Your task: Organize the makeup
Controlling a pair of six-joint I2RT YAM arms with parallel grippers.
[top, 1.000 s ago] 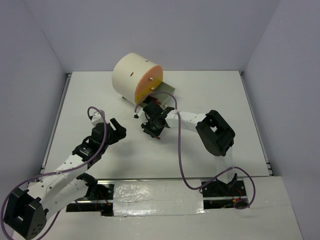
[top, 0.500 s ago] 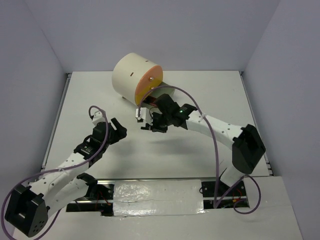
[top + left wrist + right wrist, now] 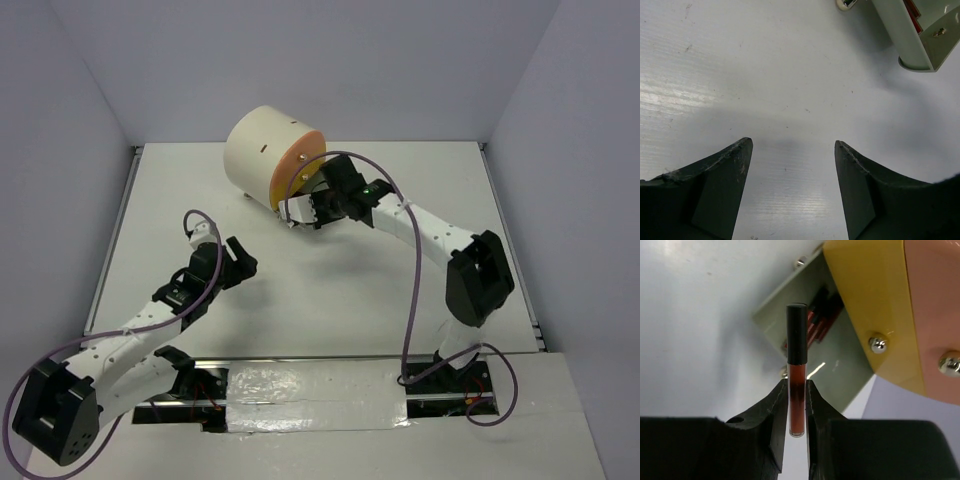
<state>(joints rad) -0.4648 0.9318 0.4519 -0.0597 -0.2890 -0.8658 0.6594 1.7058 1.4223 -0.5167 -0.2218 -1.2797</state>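
Observation:
My right gripper (image 3: pixel 797 382) is shut on a slim black-and-red stick (image 3: pixel 796 340), which stands upright between the jaws. It hangs just above the open grey-green drawer (image 3: pixel 832 365) of the cream chest (image 3: pixel 262 150). More black-and-red sticks (image 3: pixel 820 315) lie in that drawer. In the top view the right gripper (image 3: pixel 300 212) is at the chest's orange front (image 3: pixel 300 165). My left gripper (image 3: pixel 793 142) is open and empty over bare table, and in the top view it (image 3: pixel 238 258) is left of centre. The brush and packets are out of view.
The chest's yellow drawer front (image 3: pixel 875 300) and its metal knobs (image 3: pixel 878 344) are close on the right of the held stick. The open drawer's end (image 3: pixel 920 35) shows at the upper right of the left wrist view. Grey walls enclose the white table (image 3: pixel 420 190).
My right arm has swung from the table's middle up to the chest's open drawer, carrying the stick. The left arm has barely shifted.

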